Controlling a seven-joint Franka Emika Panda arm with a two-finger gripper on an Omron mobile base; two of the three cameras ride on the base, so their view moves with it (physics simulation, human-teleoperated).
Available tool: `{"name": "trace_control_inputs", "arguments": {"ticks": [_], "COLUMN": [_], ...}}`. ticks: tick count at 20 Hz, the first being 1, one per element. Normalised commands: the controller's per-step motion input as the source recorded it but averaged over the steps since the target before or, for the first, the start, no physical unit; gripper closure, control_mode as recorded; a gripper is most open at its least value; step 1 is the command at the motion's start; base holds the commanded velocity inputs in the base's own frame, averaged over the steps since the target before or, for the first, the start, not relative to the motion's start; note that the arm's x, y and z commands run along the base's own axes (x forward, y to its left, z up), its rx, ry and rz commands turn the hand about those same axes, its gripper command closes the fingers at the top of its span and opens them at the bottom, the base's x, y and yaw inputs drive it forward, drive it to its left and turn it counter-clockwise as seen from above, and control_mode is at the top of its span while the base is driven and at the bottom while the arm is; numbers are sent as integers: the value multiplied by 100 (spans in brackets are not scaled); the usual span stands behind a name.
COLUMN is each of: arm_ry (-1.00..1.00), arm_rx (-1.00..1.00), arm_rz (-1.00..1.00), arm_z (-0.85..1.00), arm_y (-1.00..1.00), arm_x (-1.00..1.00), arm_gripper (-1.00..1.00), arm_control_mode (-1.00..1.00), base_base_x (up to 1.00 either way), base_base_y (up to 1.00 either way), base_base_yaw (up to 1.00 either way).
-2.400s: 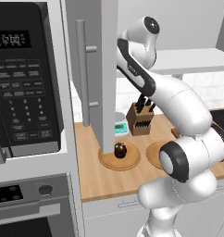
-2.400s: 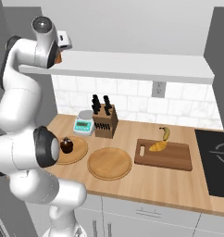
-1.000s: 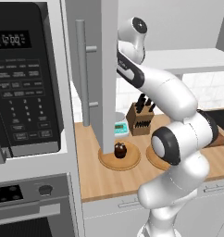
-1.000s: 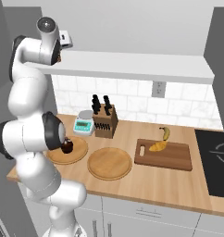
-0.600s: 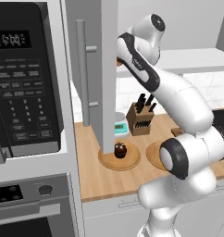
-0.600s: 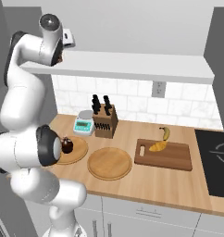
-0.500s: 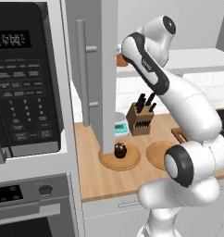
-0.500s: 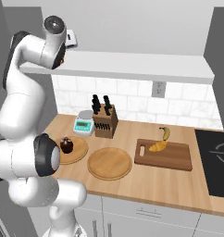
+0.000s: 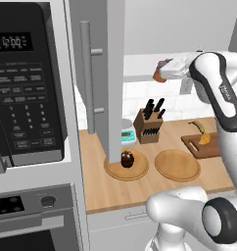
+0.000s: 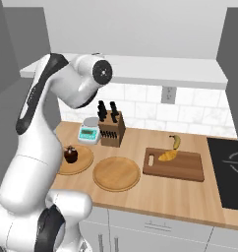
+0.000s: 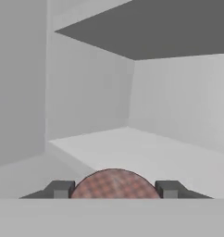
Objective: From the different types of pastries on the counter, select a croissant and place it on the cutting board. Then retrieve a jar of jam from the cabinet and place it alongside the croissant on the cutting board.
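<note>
My gripper (image 9: 164,73) is shut on the jar of jam (image 9: 159,77), a brownish-orange jar held high beside the open cabinet (image 9: 115,73), above the counter (image 9: 140,188). In the hand view the jar's reddish top (image 11: 114,183) fills the gap between the fingertips (image 11: 61,189), with the cabinet's bare pale shelf (image 11: 146,155) beyond. The golden croissant (image 10: 167,156) lies on the reddish-brown cutting board (image 10: 182,170), at the counter's right. The dark cupcake (image 10: 71,154) sits on a round plate (image 10: 81,165) at the left.
A banana (image 10: 176,141) lies at the board's far edge. A second round plate (image 10: 116,173), a knife block (image 10: 111,129) and a small scale (image 10: 89,133) stand on the counter. The microwave (image 9: 27,83) is at the left, a black hob (image 10: 229,172) at the right.
The arm has swung to the right and a little down, carrying the jar away from the cabinet opening. Board, croissant and cupcake have not moved.
</note>
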Motion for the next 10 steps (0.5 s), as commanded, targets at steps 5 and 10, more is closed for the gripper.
{"name": "trace_control_inputs", "arguments": {"ticks": [5,10], "arm_ry": [-3,3], "arm_rx": [0,-11], "arm_rz": [13,9], "arm_z": [-47,-84], "arm_y": [-94,-74], "arm_x": [-100,-85], "arm_gripper": [100,100], "arm_control_mode": [-100,-100], "base_base_x": [0,0], "base_base_y": [0,0], "base_base_yaw": [0,0]}}
